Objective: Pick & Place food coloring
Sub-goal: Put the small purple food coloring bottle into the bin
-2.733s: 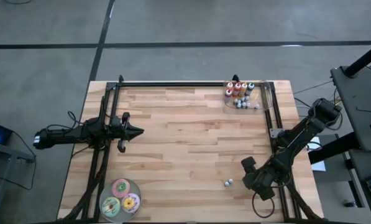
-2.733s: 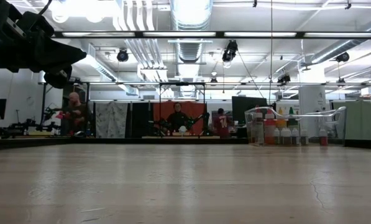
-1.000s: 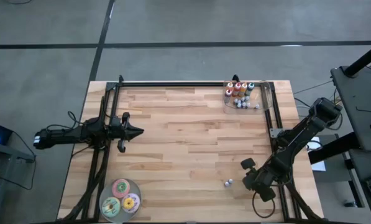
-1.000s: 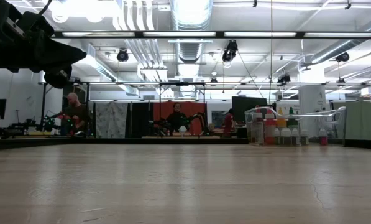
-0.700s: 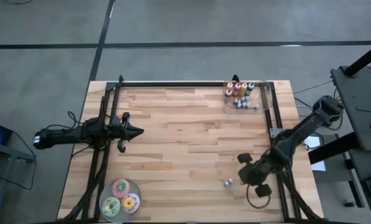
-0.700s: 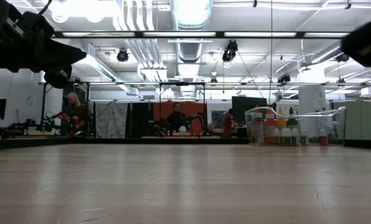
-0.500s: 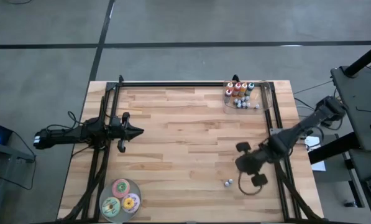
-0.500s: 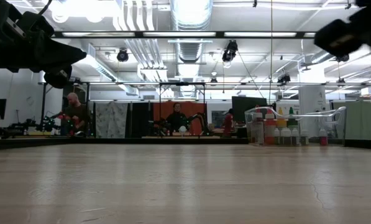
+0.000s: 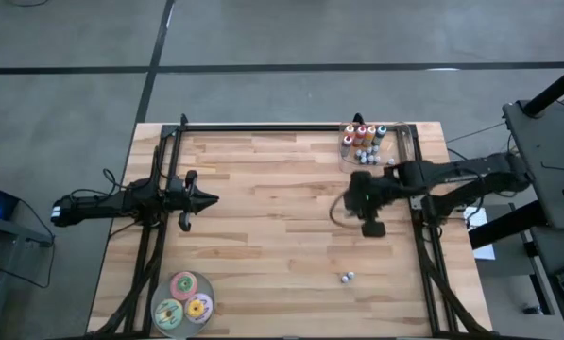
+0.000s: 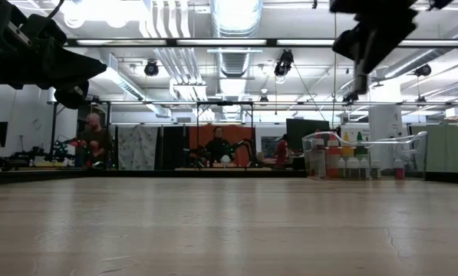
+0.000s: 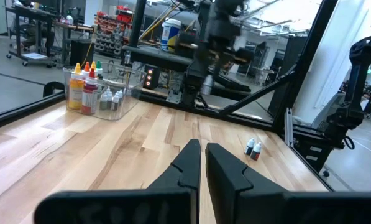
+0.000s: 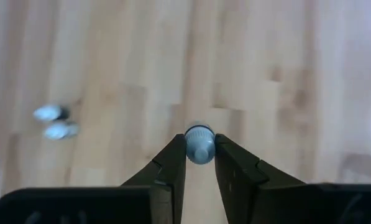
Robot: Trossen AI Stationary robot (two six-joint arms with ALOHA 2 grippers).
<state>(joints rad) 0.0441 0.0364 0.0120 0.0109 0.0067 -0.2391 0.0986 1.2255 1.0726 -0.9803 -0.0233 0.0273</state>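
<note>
Spanning the high view, the wooden table (image 9: 263, 217) carries everything. At 9 o'clock the left gripper (image 11: 201, 154) waits, fingers pressed together on nothing. At 2 o'clock the right gripper (image 12: 199, 149) hangs above the boards, clenched on a small pale-capped bottle (image 12: 199, 144). At 1 o'clock a clear bin (image 9: 395, 156) holds the food coloring (image 9: 365, 142); two loose bottles (image 9: 347, 278) lie near 5 o'clock.

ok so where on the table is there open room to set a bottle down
Bare wood fills the middle, between the left gripper and the right gripper, which is shut on a small bottle. Crowded spots: the clear bin of bottles, the two loose bottles, and the discs.
</note>
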